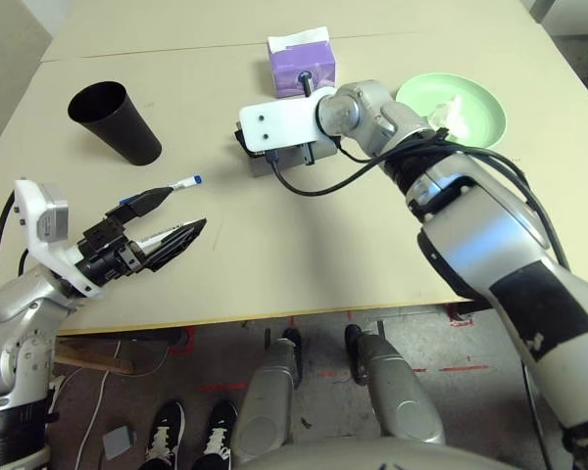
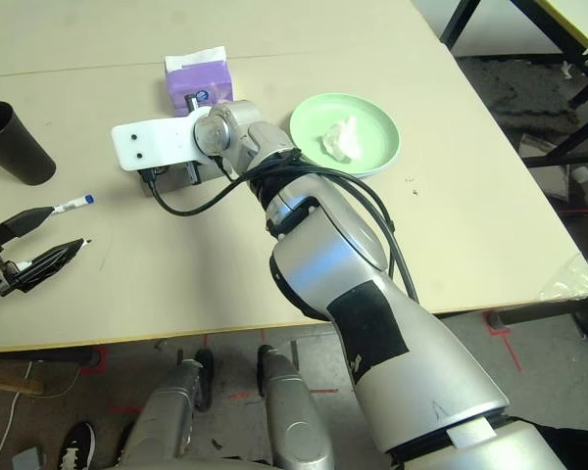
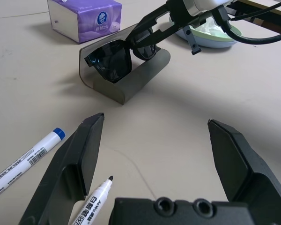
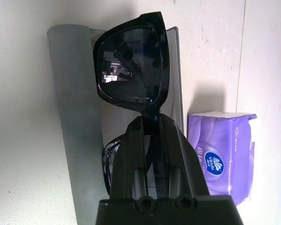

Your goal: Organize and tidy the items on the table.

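Left wrist view: see left hand released, fingers wide apart, near blue-capped marker and black-tipped marker on table. In right wrist view, find right hand clenched on sunglasses at the bridge, right at open grey case. Just beside case, note purple tissue box. Toward robot's right, see crumpled tissue in green plate, stacked on blue plate. Toward robot's left, find black cup upright, apart from case.

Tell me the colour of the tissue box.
The tissue box is purple, clearest in the right wrist view.
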{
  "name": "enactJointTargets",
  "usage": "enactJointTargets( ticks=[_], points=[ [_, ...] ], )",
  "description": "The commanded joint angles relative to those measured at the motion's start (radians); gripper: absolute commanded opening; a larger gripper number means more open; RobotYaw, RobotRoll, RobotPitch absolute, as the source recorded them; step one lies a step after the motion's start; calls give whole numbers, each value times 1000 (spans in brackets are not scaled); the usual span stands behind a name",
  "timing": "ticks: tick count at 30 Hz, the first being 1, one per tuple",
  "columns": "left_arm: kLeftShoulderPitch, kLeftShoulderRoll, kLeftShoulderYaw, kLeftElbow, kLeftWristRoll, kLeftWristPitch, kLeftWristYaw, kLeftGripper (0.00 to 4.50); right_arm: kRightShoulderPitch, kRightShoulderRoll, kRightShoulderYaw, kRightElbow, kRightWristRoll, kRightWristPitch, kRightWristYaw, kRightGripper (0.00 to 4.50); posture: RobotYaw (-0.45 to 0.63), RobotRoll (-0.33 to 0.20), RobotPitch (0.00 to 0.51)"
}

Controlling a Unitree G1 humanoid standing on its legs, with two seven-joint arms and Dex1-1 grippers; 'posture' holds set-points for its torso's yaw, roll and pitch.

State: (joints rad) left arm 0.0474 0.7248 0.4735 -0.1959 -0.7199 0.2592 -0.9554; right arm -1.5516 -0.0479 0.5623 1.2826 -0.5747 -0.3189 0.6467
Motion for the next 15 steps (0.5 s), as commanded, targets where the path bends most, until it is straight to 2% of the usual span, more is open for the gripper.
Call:
enactJointTargets(
  ticks=[1, 15],
  points=[
    [20, -8, 16, -16, -8, 6, 0, 4500, 32, 10, 16, 20, -26, 1, -5, 142, -75, 0, 318],
    [13, 4, 11, -5, -4, 7, -2, 4500, 46, 9, 1, 24, -26, 10, 6, 142, -82, 0, 327]
  ],
)
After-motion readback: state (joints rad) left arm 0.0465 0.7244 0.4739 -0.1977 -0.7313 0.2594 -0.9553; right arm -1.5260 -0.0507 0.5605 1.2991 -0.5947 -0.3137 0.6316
